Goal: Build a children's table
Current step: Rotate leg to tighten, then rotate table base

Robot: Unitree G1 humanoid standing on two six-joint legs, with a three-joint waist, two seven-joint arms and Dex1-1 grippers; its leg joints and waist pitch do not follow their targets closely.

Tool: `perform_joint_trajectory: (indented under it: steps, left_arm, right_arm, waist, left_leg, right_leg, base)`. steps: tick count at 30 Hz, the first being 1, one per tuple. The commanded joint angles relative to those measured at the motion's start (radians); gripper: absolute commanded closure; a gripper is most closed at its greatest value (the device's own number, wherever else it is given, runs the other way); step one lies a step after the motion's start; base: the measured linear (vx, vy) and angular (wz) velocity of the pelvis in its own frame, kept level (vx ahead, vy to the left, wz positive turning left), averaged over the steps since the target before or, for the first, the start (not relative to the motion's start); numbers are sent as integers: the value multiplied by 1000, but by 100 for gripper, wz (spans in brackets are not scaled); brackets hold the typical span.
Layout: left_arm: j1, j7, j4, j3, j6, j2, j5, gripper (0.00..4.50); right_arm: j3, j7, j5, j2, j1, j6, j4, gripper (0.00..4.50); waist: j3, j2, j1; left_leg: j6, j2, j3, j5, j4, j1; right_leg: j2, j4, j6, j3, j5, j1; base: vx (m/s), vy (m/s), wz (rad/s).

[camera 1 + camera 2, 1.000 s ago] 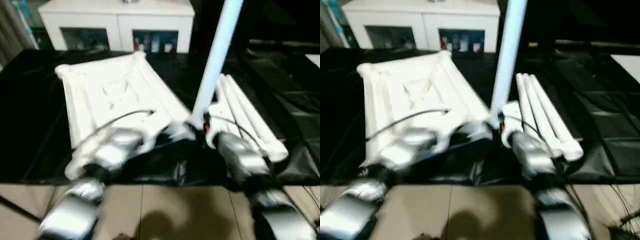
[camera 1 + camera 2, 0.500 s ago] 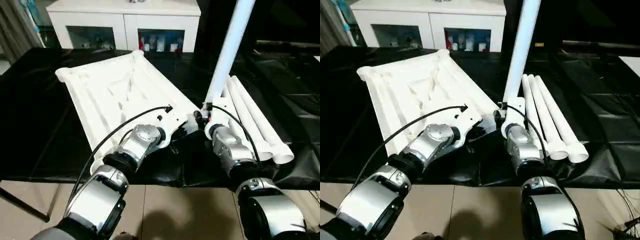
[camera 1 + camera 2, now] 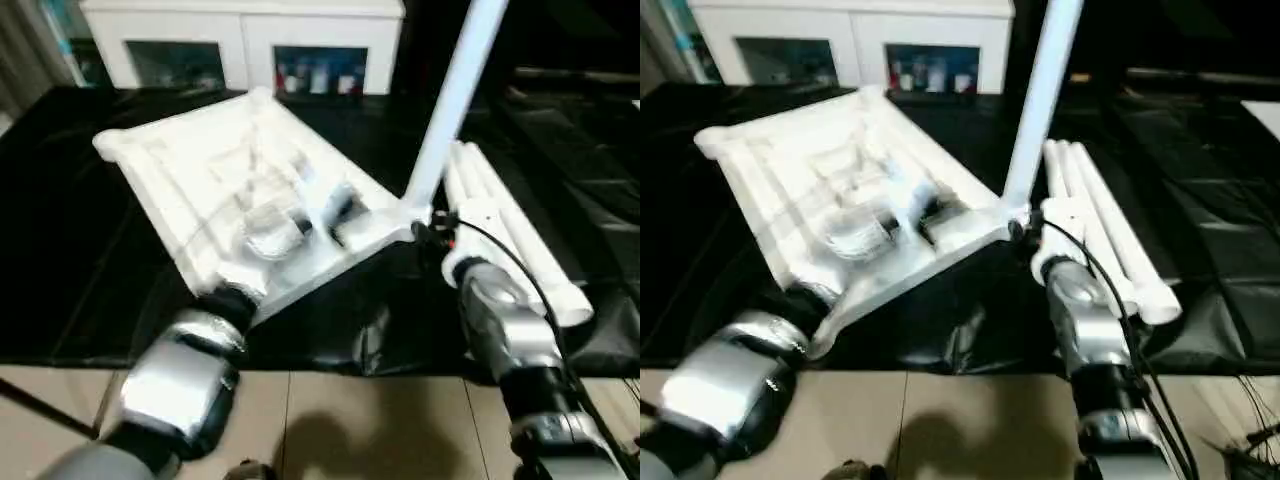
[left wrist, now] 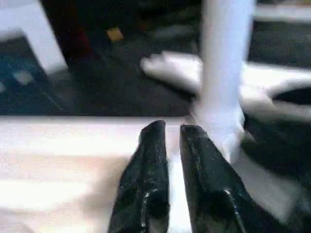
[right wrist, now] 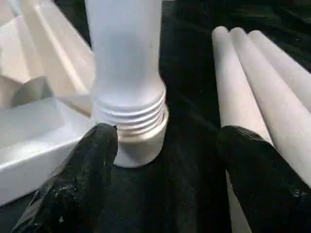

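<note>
The tabletop (image 3: 235, 190) is lying underside up on the black sheet (image 3: 70, 250), its ribbed bracing facing the camera, with the white cabinet (image 3: 240, 40) behind it. At the near right corner socket (image 5: 138, 141) one leg (image 3: 450, 110) is standing upright, and its threads are still exposed above the socket rim, so it is judged to be only partly screwed in. Three spare legs (image 3: 520, 240) are laid side by side on the sheet just beside that corner.

The left gripper (image 4: 172, 141) is seen with its fingers drawn almost together over the tabletop's edge near the socket; whether the thin edge is actually pinched cannot be told. The right gripper (image 5: 165, 145) is held partly open, its fingers standing either side of the leg's base without touching it (one finger sits close to the nearest spare leg).

The main risk is that the half-seated leg is left unsupported: a knock from either finger could tilt it and cross the threads. If the tabletop is not firmly held, it could be turned with the leg. The spare legs could also be nudged and rolled away.
</note>
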Motion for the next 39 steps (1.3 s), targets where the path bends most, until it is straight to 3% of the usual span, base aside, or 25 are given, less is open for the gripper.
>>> perform_joint_trajectory:
  steps: [1,2,3,6,7,8,9,10,11,12,13,15,16,18,23,26,28,29,30,31,32,33,34,35,39]
  left_arm:
    - [12,39,-82,13,66,63,23,352]
    - [37,52,-150,26,141,121,38,352]
    - [53,54,-187,33,181,148,44,323]
    - [105,55,-278,46,244,220,77,308]
    - [162,44,-368,55,299,284,110,308]
    - [162,44,-368,55,299,284,110,308]
    - [222,37,-461,72,365,340,142,295]
    - [241,36,-491,79,389,358,154,278]
    - [274,32,-536,83,426,389,186,278]
    - [352,14,-646,94,525,458,257,269]
    - [352,14,-646,94,525,458,257,266]
    - [457,-11,-814,95,705,550,330,241]
    - [467,-16,-827,91,723,563,343,231]
    - [477,-7,-842,87,743,578,351,228]
    - [496,9,-861,68,775,613,371,228]
    - [549,-41,-887,35,809,608,306,228]
    - [554,-46,-888,32,810,605,300,228]
    - [599,-110,-927,3,859,575,257,228]
    - [599,-110,-927,3,859,575,257,228]
    - [617,-139,-952,-16,883,576,265,228]
    - [617,-139,-952,-16,883,576,265,228]
    - [630,-162,-971,-26,906,568,264,228]
    - [630,-163,-971,-27,907,567,264,228]
    - [643,-195,-981,-42,908,554,250,228]
    - [656,-248,-1019,-66,915,520,174,228]
  right_arm:
    - [49,29,5,15,19,59,-54,95]
    - [65,43,7,21,22,74,-59,95]
    - [72,51,7,23,22,79,-60,95]
    - [90,69,2,24,27,103,-81,95]
    - [102,85,4,25,30,120,-94,95]
    - [102,85,4,25,30,120,-94,95]
    - [115,100,4,25,33,138,-104,95]
    - [120,105,3,23,33,144,-106,95]
    - [126,112,2,23,34,155,-108,95]
    - [138,127,-5,22,34,174,-106,95]
    - [138,127,-5,22,34,174,-106,95]
    - [153,136,-12,31,17,183,-79,95]
    - [155,136,-14,33,13,179,-70,95]
    - [156,136,-16,37,6,175,-56,95]
    - [165,149,-18,46,-13,167,-17,95]
    - [180,167,-29,54,-41,151,31,95]
    - [181,168,-29,54,-44,149,35,95]
    - [185,176,-37,59,-70,131,78,95]
    - [185,176,-37,59,-70,131,78,95]
    - [186,180,-40,61,-80,121,94,95]
    - [186,180,-40,61,-80,121,94,95]
    - [182,181,-40,68,-101,103,128,95]
    - [181,181,-40,69,-102,101,131,95]
    - [170,194,-29,86,-138,62,195,95]
    - [156,255,3,126,-186,-22,304,95]
  waist:
    - [-79,-10,0]
    - [-79,-11,-4]
    - [-75,-10,-14]
    - [-71,-5,-25]
    - [-71,-1,-23]
    - [-69,0,-24]
    - [-69,3,-26]
    - [-71,4,-27]
    - [-68,3,-31]
    - [-70,-7,-29]
    - [-68,-1,-32]
    - [-69,-6,-34]
    - [-64,-5,-32]
    - [-62,-2,-27]
    - [-63,-11,-10]
    - [-61,-16,-10]
    - [-63,-14,-7]
    - [-64,-11,-7]
    - [-63,-14,-11]
    - [-64,-13,-8]
    - [-65,-13,-10]
    - [-66,-4,-11]
    - [-63,-9,-11]
    - [-65,-3,-10]
    - [-65,-2,-15]
  left_leg:
    - [119,28,-15,-77,-55,43]
    - [113,28,-16,-77,-56,40]
    - [102,26,-18,-86,-61,34]
    - [46,27,-14,-145,-65,48]
    - [28,33,-15,-156,-68,52]
    - [20,34,-17,-160,-71,48]
    - [0,30,-14,-178,-72,53]
    - [-11,35,-19,-170,-75,51]
    - [-14,31,-16,-171,-75,48]
    - [-19,35,-17,-179,-76,52]
    - [-19,33,-17,-164,-78,48]
    - [-28,36,-17,-166,-78,51]
    - [-32,32,-15,-173,-79,54]
    - [-51,31,-12,-204,-79,62]
    - [-82,29,-15,-242,-84,60]
    - [-90,26,-16,-269,-85,55]
    - [-90,27,-16,-267,-85,56]
    - [-91,26,-17,-264,-83,57]
    - [-91,26,-18,-254,-86,50]
    - [-89,27,-15,-259,-83,57]
    - [-87,27,-17,-254,-83,52]
    - [-91,26,-16,-262,-84,55]
    - [-92,25,-18,-264,-84,54]
    - [-93,25,-17,-272,-82,55]
    - [-92,26,-19,-290,-83,54]
  right_leg:
    - [-41,-44,-260,20,137,48]
    - [-40,-42,-257,20,136,50]
    - [-39,-42,-247,18,114,51]
    - [-35,-55,-239,24,24,42]
    - [-35,-53,-235,24,11,39]
    - [-35,-52,-230,22,2,40]
    - [-29,-55,-219,23,-18,34]
    - [-32,-49,-217,23,6,37]
    - [-26,-50,-211,23,6,35]
    - [-33,-49,-210,23,2,36]
    - [-30,-48,-203,23,3,34]
    - [-32,-47,-202,24,-2,34]
    - [-28,-51,-201,25,-21,26]
    - [-26,-56,-200,28,-36,18]
    - [-28,-54,-178,28,-59,18]
    - [-31,-59,-169,30,-103,17]
    - [-32,-58,-172,31,-106,15]
    - [-33,-56,-175,31,-97,15]
    - [-31,-54,-182,29,-87,20]
    - [-29,-56,-180,31,-82,14]
    - [-31,-53,-181,30,-74,18]
    - [-30,-55,-180,30,-70,15]
    - [-28,-55,-182,29,-68,18]
    - [-31,-55,-184,30,-70,16]
    - [-29,-53,-201,29,-57,20]
  base:
    - [0,0,0]
    - [0,0,0]
    - [0,0,0]
    - [0,0,0]
    - [0,0,0]
    - [0,0,0]
    - [0,0,0]
    - [0,0,0]
    - [0,0,0]
    - [0,0,0]
    - [0,0,0]
    - [0,0,0]
    - [0,0,0]
    - [0,0,0]
    - [0,0,0]
    - [0,0,0]
    - [0,0,0]
    - [0,0,0]
    - [0,0,0]
    - [0,0,0]
    - [0,0,0]
    - [0,0,0]
    - [0,0,0]
    - [0,0,0]
    - [0,0,0]
